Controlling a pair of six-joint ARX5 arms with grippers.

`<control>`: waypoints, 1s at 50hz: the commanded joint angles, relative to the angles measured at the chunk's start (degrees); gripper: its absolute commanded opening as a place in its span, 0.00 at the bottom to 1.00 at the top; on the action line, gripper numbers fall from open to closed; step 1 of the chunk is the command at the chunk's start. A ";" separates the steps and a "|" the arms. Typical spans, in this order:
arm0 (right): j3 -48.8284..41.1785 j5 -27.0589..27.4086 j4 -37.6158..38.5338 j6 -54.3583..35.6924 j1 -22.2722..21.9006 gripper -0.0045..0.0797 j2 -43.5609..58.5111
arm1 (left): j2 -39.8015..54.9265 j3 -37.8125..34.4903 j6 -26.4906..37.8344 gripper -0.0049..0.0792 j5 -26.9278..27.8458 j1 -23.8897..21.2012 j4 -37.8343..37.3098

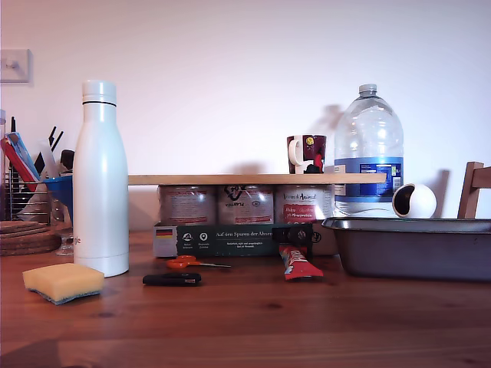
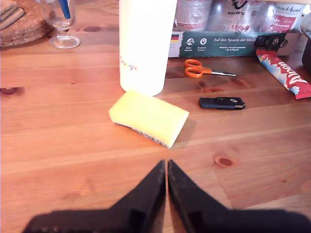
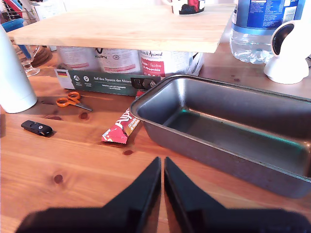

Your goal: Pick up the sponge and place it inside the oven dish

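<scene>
Exterior view: the sponge lies on the wooden table toward the exterior view's left, yellow face up, just in front of a white insulated bottle. The oven dish sits well apart at the exterior view's right, nothing in it that I can see from this low angle. Between them lie orange-handled scissors, a black USB stick and a red snack bar, in front of a plank shelf resting on tins; a mug stands on it and a large water bottle behind. Neither arm shows here.

First wrist view: my first gripper hangs above bare table with its jaws pressed together, holding nothing. The sponge lies a little beyond the tips, set at an angle, close to the bottle's base. The scissors and USB stick lie off to one side.

Second wrist view: my second gripper also has its jaws closed and empty. The dish lies just ahead, with the snack bar close against its near corner.
</scene>
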 commanded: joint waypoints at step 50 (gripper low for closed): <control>1.49 -13.53 -0.35 4.76 3.78 0.04 0.22 | 0.98 2.08 5.18 0.03 9.44 -0.17 10.80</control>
